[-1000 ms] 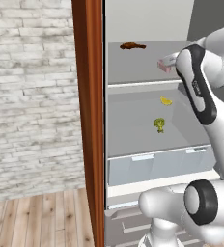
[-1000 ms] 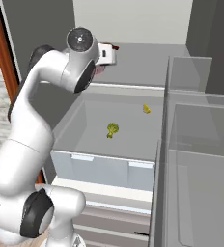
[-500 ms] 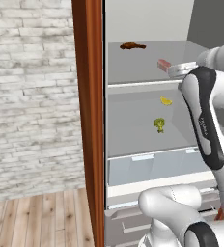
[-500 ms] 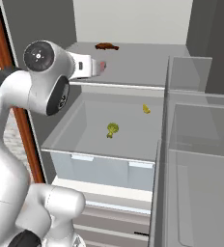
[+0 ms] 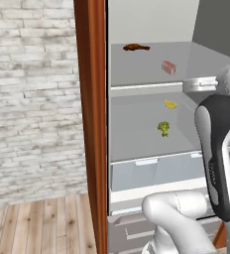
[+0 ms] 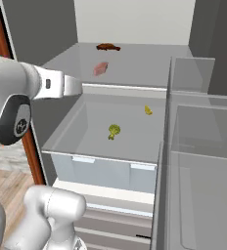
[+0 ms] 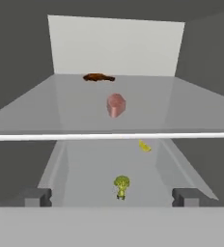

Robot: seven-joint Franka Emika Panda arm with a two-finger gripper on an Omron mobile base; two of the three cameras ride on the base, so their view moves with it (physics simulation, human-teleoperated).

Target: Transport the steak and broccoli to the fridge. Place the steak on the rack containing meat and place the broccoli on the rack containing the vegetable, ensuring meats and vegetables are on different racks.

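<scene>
Steak (image 7: 116, 104) lies on upper fridge shelf (image 7: 61, 103).

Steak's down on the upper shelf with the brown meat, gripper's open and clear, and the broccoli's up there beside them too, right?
Not quite. The broccoli sits on the lower shelf, near the yellow vegetable, as the right base view shows. The steak does lie on the upper shelf with the brown meat, and the gripper is open and clear.
</scene>
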